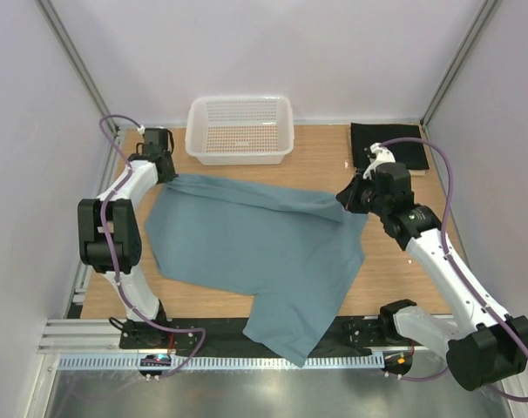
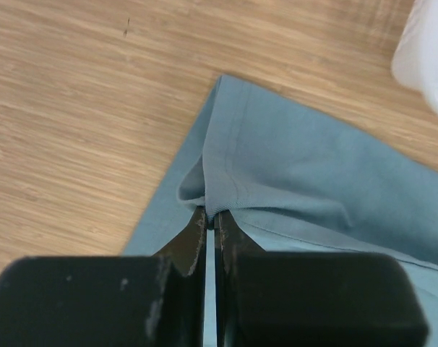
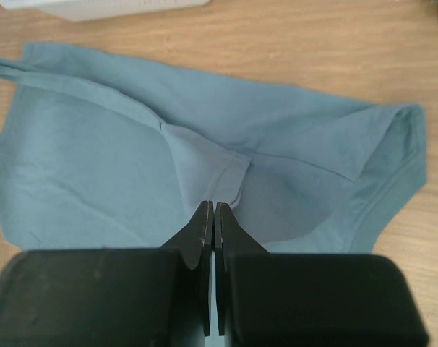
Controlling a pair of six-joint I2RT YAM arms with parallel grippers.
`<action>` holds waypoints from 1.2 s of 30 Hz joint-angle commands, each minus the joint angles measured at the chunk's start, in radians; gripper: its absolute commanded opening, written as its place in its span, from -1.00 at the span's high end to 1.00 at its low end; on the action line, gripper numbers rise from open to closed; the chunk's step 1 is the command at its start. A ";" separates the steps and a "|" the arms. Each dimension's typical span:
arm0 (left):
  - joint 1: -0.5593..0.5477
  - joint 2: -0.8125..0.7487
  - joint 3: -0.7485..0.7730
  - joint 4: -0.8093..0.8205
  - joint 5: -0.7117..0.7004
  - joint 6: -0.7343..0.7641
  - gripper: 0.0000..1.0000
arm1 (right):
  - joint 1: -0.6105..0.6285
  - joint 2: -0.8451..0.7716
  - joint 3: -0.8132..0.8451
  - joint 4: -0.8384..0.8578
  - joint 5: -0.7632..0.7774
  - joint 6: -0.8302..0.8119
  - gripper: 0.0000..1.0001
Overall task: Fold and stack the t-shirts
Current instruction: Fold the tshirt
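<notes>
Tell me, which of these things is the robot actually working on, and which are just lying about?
Part of the job: teal-blue t-shirt, pinched by the left gripper and right gripper.
Just lying about: white mesh basket at the back; folded black t-shirt at the far right.

Probably a robotics lab: white enclosure walls (image 1: 247, 52), aluminium rail (image 1: 81, 333), wooden tabletop (image 1: 325, 170).

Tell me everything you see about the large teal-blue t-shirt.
The large dusty teal-blue cotton t-shirt lies mostly flat on the wooden table, one corner reaching past the near edge. Soft, creased fabric with stitched hems. The left gripper and right gripper each pinch a far edge with shut fingers.
</notes>
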 commanded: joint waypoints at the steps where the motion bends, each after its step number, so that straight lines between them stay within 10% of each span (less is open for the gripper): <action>1: 0.013 0.010 0.038 -0.029 -0.022 -0.012 1.00 | 0.006 -0.039 -0.022 -0.037 -0.044 0.034 0.97; 10: 0.019 0.007 0.035 -0.110 -0.065 -0.053 1.00 | 0.006 -0.096 -0.094 -0.112 -0.101 0.083 0.97; 15: 0.056 -0.012 0.034 -0.225 -0.117 -0.127 -0.05 | 0.006 -0.094 -0.197 -0.176 -0.241 0.114 0.55; 19: 0.087 -0.078 0.019 -0.325 -0.187 -0.191 -0.23 | 0.006 -0.130 -0.216 -0.296 -0.229 0.102 0.09; 24: 0.117 -0.059 0.057 -0.286 0.008 -0.202 -0.10 | -0.009 0.002 -0.128 -0.235 0.013 0.161 -0.37; 30: 0.116 0.168 0.275 -0.336 0.406 -0.170 0.59 | -0.094 0.459 0.110 -0.287 0.058 0.156 -0.12; 36: 0.117 0.205 0.189 -0.279 0.429 -0.228 0.70 | -0.190 0.605 0.124 -0.135 0.017 0.206 -0.01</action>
